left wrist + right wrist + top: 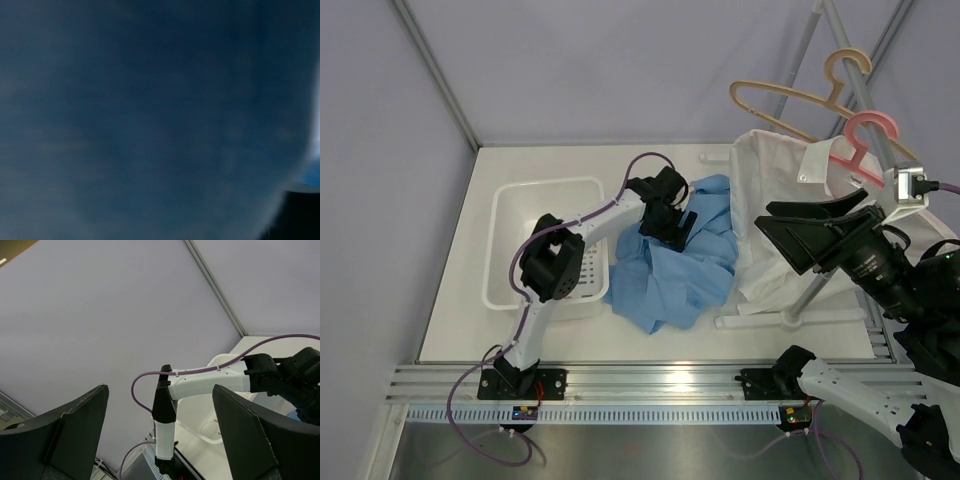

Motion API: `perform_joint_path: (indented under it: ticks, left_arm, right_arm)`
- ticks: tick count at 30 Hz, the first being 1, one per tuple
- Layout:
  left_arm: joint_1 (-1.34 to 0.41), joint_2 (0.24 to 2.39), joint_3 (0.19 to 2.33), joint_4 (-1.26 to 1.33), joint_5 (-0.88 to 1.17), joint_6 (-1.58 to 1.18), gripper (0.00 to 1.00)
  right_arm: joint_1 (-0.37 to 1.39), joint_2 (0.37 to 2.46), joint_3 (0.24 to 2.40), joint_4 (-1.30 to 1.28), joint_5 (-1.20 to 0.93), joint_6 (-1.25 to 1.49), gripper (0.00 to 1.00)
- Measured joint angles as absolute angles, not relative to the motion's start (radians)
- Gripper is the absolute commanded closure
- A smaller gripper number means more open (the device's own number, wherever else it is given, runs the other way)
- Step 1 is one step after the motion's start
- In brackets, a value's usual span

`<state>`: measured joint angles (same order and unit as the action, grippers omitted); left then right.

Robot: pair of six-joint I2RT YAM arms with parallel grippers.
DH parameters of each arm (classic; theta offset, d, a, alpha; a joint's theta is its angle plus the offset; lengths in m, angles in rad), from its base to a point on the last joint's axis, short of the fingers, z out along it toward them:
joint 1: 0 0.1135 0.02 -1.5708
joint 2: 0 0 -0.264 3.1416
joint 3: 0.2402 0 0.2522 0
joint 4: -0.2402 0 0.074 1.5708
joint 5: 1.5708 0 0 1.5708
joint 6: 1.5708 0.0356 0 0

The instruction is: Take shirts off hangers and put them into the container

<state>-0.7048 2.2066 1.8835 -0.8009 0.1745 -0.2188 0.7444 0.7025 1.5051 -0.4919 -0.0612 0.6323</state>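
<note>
The light blue shirt (pixel 670 275) lies crumpled on the table just right of the white container (pixel 510 250). My left gripper (pixel 672 228) is pushed down into its upper part. The left wrist view shows only blurred dark blue cloth (pixel 150 100), so its jaws are hidden. The white shirt (pixel 775 190) hangs on the pink hanger (pixel 868 140) at the right. The tan hanger (pixel 790 100) hangs bare on the rack behind it. My right gripper (pixel 763 215) (pixel 160 387) is held in the air in front of the white shirt. It is open and points left with nothing between its fingers.
The rack's grey poles (pixel 860 90) rise at the back right, and its white foot (pixel 790 318) lies on the table under the white shirt. The left arm (pixel 200 382) stretches over the tub. A metal rail (pixel 640 385) runs along the near edge.
</note>
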Motion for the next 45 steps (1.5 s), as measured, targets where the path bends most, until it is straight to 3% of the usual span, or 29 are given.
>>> perform_joint_path:
  ticks: [2,3,5,6,7,14,20,27,35,45]
  left_arm:
    - [-0.737,2.208,1.86,-0.812,0.155,-0.223,0.32]
    - [-0.752,2.209,1.853,-0.818,0.145,-0.228,0.51]
    - [-0.774,2.21,1.844,-0.826,0.118,-0.237,0.69]
    - [-0.78,2.211,1.839,-0.831,0.104,-0.238,0.97]
    - [-0.781,2.211,1.833,-0.833,0.09,-0.244,1.0]
    - [-0.755,2.193,1.808,-0.835,-0.047,-0.237,1.0]
    - [-0.666,1.975,1.912,-0.801,-0.181,-0.147,1.0]
    - [-0.494,1.599,2.183,-0.477,-0.218,-0.014,1.0]
    - [-0.505,1.352,2.324,-0.175,-0.242,0.171,1.0]
    - [-0.505,1.202,2.16,-0.198,-0.288,0.262,1.0]
  right_arm:
    - [0.744,0.701,1.475,-0.497,-0.061,0.633,0.07]
    - [0.744,0.702,1.46,-0.5,-0.061,0.633,0.07]
    - [0.744,0.701,1.439,-0.506,-0.061,0.635,0.07]
    - [0.744,0.7,1.435,-0.508,-0.061,0.636,0.07]
    - [0.744,0.699,1.43,-0.508,-0.06,0.636,0.07]
    - [0.744,0.659,1.419,-0.521,-0.036,0.637,0.07]
    - [0.744,0.625,1.42,-0.553,-0.017,0.636,0.07]
    - [0.744,0.616,1.432,-0.61,0.007,0.632,0.07]
    - [0.744,0.605,1.425,-0.634,0.016,0.628,0.07]
    - [0.744,0.601,1.358,-0.604,0.001,0.632,0.07]
